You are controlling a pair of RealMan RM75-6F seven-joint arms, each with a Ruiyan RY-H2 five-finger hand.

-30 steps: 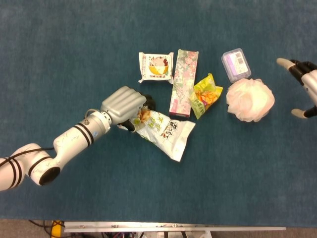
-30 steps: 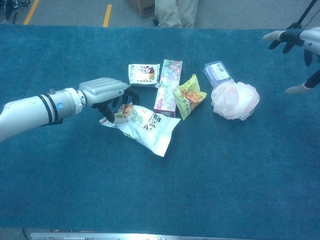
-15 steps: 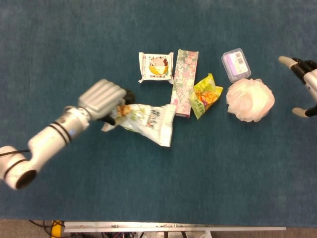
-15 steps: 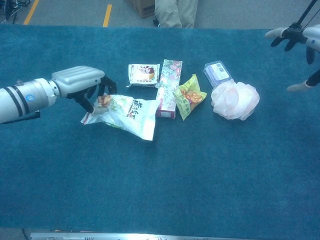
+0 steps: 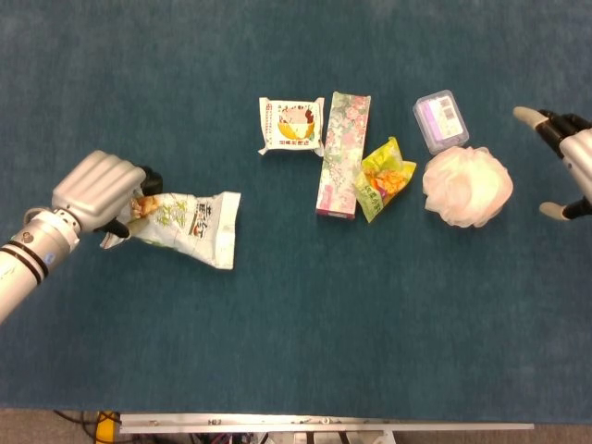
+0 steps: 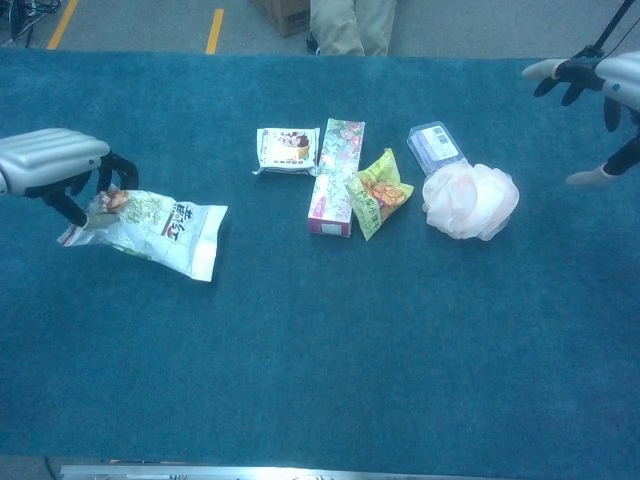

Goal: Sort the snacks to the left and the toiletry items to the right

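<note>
My left hand (image 5: 100,191) (image 6: 52,165) grips one end of a white and green snack bag (image 5: 183,226) (image 6: 155,229) at the left of the table. In the middle lie a small white snack packet (image 5: 291,125) (image 6: 287,148), a long floral box (image 5: 343,154) (image 6: 335,174) and a yellow snack bag (image 5: 385,178) (image 6: 377,192). Right of them are a clear case with a purple label (image 5: 441,120) (image 6: 435,147) and a pale pink bath puff (image 5: 467,186) (image 6: 469,200). My right hand (image 5: 569,159) (image 6: 594,110) hovers open at the right edge, apart from the puff.
The blue cloth of the table (image 5: 370,324) spreads out on all sides. In the chest view, a person's legs (image 6: 350,25) and a floor with yellow lines (image 6: 214,30) show beyond the far edge.
My left hand has dragged the white and green snack bag from beside the floral box well to the left. The right hand has barely moved.
</note>
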